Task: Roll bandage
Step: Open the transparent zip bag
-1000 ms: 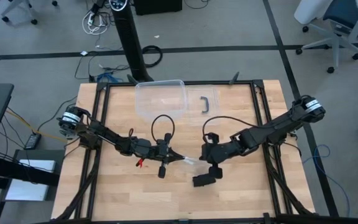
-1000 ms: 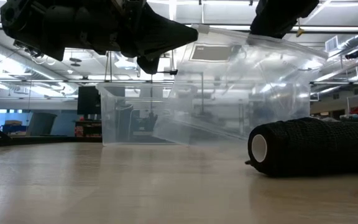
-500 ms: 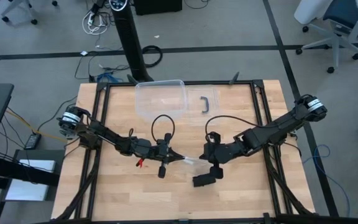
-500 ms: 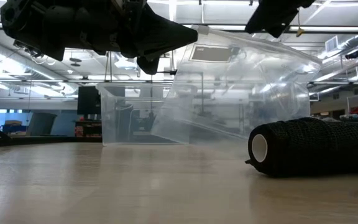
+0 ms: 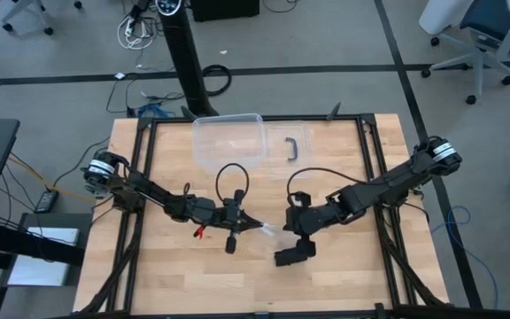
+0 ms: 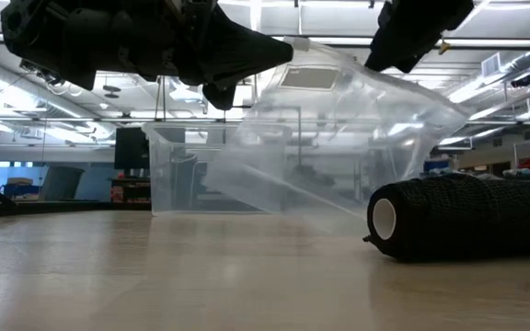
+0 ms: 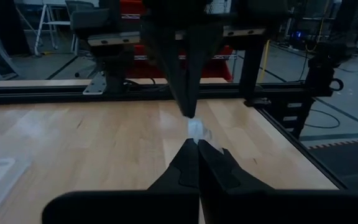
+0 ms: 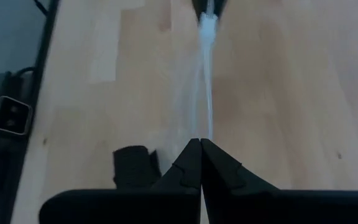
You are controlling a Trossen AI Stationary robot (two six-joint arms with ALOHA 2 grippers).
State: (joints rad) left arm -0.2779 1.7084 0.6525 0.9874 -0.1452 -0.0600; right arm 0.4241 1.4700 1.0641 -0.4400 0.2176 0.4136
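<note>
Left gripper (image 5: 253, 221) sat over the middle of the table (image 5: 166, 275), fingers pinched shut on one edge of the clear plastic bag (image 6: 357, 138). In the left wrist view its fingers (image 7: 197, 168) met at a point on a small bit of clear plastic. The bag stretched taut between the two grippers, held off the wood; in the low view it hung as a crinkled sheet with its lower edge down near the tabletop. Right gripper (image 5: 290, 226) was just beside the left one, facing it, also clamped shut on the bag's other edge; the right wrist view showed the film running straight out from its closed fingertips.

The bandage (image 5: 292, 255) lay on the table as a black roll, not held by either gripper. It was near the right gripper, just on the front-edge side of it, apart from the fingers. In the low view the roll (image 6: 458, 216) rested on its side, open core visible.

Clear plastic box (image 5: 228, 140) and black handle (image 5: 294, 147) sat at the far side of the table.
</note>
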